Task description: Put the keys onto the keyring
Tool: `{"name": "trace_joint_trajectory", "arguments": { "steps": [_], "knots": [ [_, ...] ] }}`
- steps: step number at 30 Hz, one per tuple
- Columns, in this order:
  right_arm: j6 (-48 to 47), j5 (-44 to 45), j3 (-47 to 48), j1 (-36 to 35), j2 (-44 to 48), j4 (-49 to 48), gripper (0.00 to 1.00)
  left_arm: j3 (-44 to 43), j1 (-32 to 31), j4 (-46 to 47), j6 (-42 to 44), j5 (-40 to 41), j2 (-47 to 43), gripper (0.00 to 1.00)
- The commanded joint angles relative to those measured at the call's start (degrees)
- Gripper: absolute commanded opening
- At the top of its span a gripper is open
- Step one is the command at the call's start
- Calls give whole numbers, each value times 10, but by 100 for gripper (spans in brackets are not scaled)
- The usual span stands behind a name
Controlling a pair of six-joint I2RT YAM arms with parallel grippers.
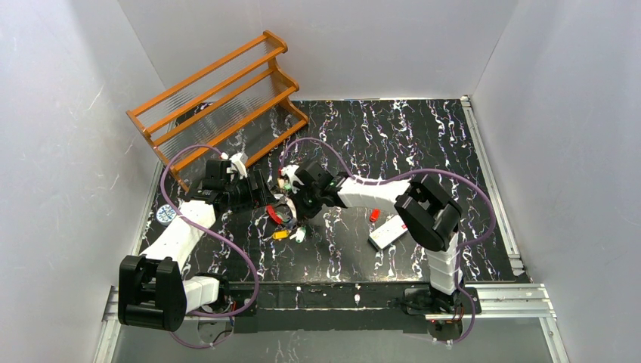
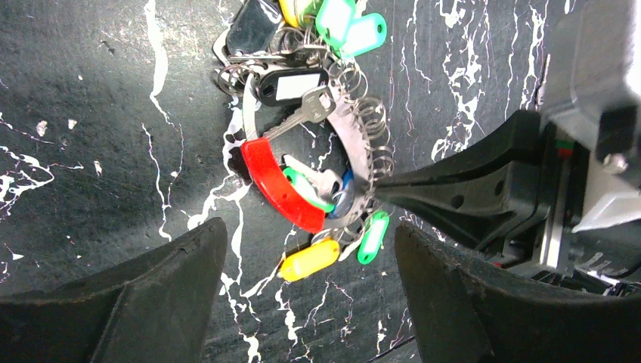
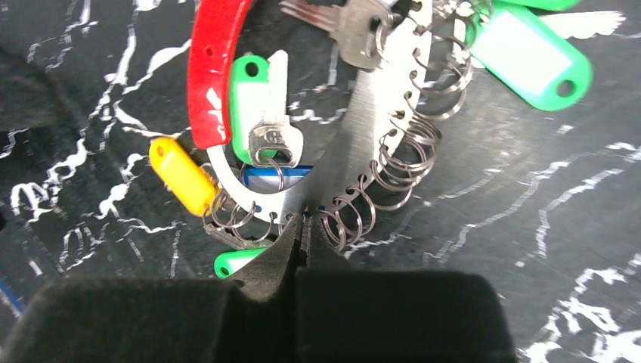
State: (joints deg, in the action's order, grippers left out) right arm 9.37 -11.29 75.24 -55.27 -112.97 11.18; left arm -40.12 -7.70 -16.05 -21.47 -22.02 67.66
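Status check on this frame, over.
Left claw open above the keyring. Right claw shut on its metal rim. Tagged keys crowd the ring, none in either claw.

Two white/blk arms (image 1: pixel 175 238) w/ purple cables (image 1: pixel 493 215).

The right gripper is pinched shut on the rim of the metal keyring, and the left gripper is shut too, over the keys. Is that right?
Not quite: the left gripper is open, its fingers spread wide over the keys, as the left wrist view shows. The right gripper is indeed pinched shut on the rim of the keyring.
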Motion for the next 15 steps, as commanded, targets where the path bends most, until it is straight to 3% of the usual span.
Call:
{"name": "trace_joint_trajectory", "arguments": {
  "steps": [1,4,5,7,15],
  "knots": [
    [-33,78,25,16,35,23,6,-6,-2,-15,7,-3,-11,79],
    [-27,97,24,20,46,25,26,-6,-2,-15,8,-3,-12,79],
    [-22,99,23,20,50,26,37,-7,-2,-15,8,-3,-12,80],
    [-12,94,19,20,59,25,46,-7,-2,-14,9,-3,-12,80],
    [77,-27,-37,35,91,-28,46,-6,-2,-15,9,-5,-12,80]
  ]
}}
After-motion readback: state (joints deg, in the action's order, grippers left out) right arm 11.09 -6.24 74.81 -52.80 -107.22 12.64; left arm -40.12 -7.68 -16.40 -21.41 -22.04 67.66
